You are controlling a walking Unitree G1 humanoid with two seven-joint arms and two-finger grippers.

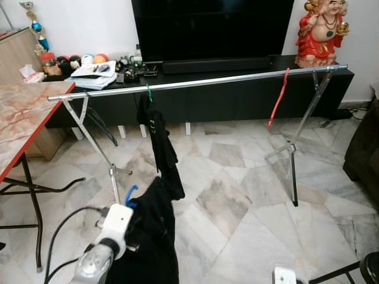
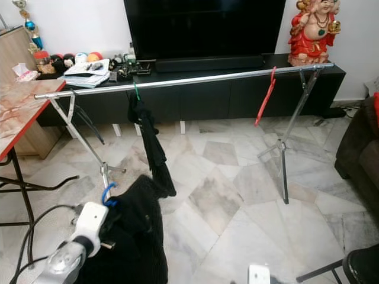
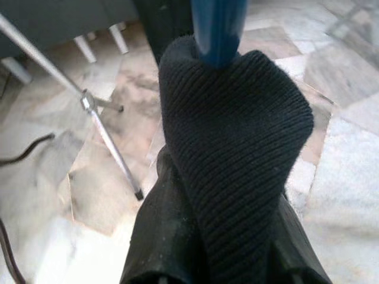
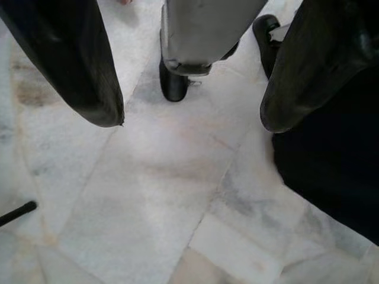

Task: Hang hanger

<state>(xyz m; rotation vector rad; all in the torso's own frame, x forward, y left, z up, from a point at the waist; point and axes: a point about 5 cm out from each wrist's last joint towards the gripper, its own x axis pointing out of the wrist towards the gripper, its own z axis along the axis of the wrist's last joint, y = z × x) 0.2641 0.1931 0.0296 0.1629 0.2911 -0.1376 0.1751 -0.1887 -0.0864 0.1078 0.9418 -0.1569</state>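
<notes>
While the left gripper (image 1: 135,208) clamped the blue hanger (image 1: 131,196) with its black garment (image 1: 151,236), the rail (image 1: 201,81) stood above. The hook should be raised over it beside the hung garment (image 1: 159,148). The right gripper (image 4: 189,112) hung spread, empty.

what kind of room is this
Most likely a home living room. A big TV sits on a long black console, the floor is marble tile, and a clothes rail stands in front with a garment hanging. The left gripper holds a blue hanger with black clothing.
</notes>
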